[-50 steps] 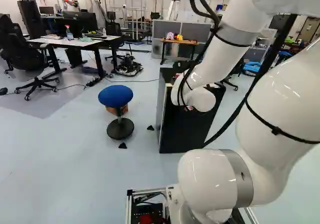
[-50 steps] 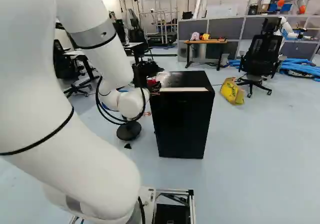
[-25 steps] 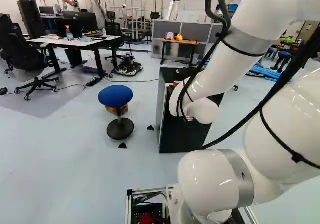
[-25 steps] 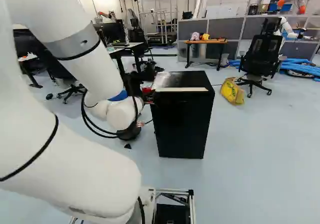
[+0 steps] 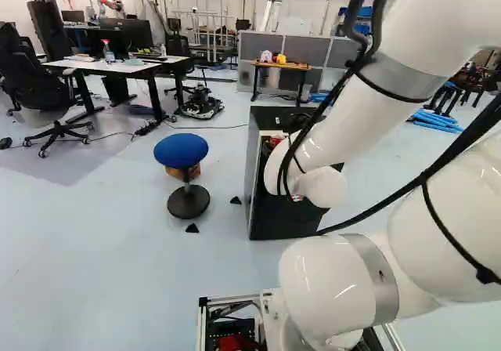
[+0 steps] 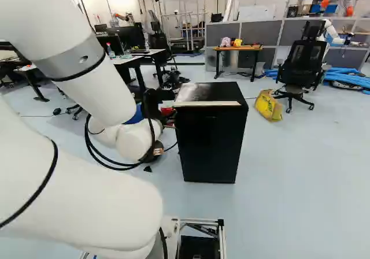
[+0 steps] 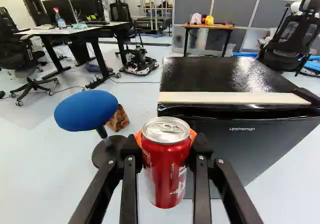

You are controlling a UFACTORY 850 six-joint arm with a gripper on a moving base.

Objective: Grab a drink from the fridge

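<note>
My gripper [image 6: 164, 114] is partly hidden by the arm in the right base view, left of the black fridge [image 6: 211, 137]. A bit of red can [image 5: 275, 141] shows past the wrist in the left base view. Seen from the wrist, the gripper [image 7: 166, 146] has its two fingers on opposite sides of the red can [image 7: 165, 171], shut on it. The can is upright, its silver lid uppermost. Beyond and beside it is the fridge [image 7: 250, 139], its door closed and a pale strip along the top front edge.
A blue stool [image 5: 182, 151] stands left of the fridge in the left base view, with a small brown box [image 7: 119, 119] behind it. Farther off are desks [image 5: 117, 66], an orange-topped table [image 6: 237, 48], an office chair [image 6: 300, 59], a yellow bag [image 6: 269, 105] and another robot [image 6: 332, 32].
The arm has swung back and lower, its wrist shifting left in the right base view, away from the fridge. The red can has moved with it. The base has stayed put.
</note>
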